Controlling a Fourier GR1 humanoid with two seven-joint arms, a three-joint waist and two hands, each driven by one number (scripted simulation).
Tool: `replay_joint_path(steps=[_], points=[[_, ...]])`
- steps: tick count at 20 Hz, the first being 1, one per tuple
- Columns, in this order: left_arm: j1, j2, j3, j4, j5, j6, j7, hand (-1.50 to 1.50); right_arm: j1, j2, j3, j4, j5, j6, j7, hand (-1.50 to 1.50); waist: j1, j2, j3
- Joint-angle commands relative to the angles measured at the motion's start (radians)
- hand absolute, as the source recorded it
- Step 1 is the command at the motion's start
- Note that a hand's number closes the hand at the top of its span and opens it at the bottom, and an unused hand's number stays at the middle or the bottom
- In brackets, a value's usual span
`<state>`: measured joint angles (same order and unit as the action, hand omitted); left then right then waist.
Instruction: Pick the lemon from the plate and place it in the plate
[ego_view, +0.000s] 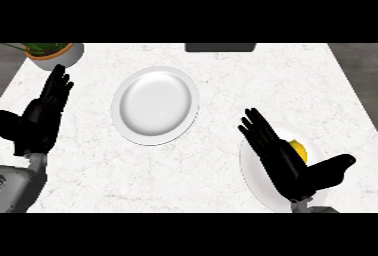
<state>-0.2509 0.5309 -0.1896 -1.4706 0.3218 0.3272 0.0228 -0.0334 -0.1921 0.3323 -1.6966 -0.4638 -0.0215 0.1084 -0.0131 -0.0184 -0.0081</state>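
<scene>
Lemon (297, 148) lies on the near-right plate (255, 181), showing as a yellow patch just right of the right hand (288, 162), between its straight, spread fingers (260, 131) and the thumb stretched out to the right. That hand is open above the plate, holding nothing. A second, bare plate (156, 105) sits mid-surface (244, 80), well apart. The left hand (43, 116) rests open near the left edge, fingers up, below a potted plant (53, 51).

the robot's left hand (43, 112) rests open at the view's left edge, fingers straight and pointing up. the right hand (289, 159) is open at lower right, fingers straight, thumb spread wide to the right.
</scene>
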Motion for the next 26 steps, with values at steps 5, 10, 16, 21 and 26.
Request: replay_joint_path(steps=[5, 10, 16, 21, 26], points=[[0.156, -0.095, -0.066, 0.102, 0.054, -0.021, 0.079, 0.0, -0.131, -0.319, -0.399, -0.012, 0.118, -0.06, -0.079, 1.5, -0.021, 0.024, 0.004], [0.21, -0.181, -0.125, 0.077, 0.093, -0.038, 0.097, 0.0, -0.054, -0.461, -0.548, 0.177, 0.382, -0.286, -0.138, -1.5, -0.023, 0.026, 0.009], [0.219, -0.2, -0.111, 0.089, 0.082, -0.088, 0.097, 0.0, 0.002, -0.362, -0.636, 0.301, 0.33, -0.234, -0.446, -1.5, 0.012, 0.019, 0.009], [0.264, -0.211, -0.126, 0.031, 0.046, -0.077, 0.135, 0.0, 0.086, -0.451, -0.627, 0.259, 0.381, -0.12, -0.382, -1.5, 0.012, 0.017, 0.008], [0.228, -0.195, -0.117, 0.042, 0.048, -0.075, 0.144, 0.0, 0.119, -0.664, -0.502, 0.146, 0.485, 0.019, -0.103, -1.5, 0.017, 0.017, 0.005]])
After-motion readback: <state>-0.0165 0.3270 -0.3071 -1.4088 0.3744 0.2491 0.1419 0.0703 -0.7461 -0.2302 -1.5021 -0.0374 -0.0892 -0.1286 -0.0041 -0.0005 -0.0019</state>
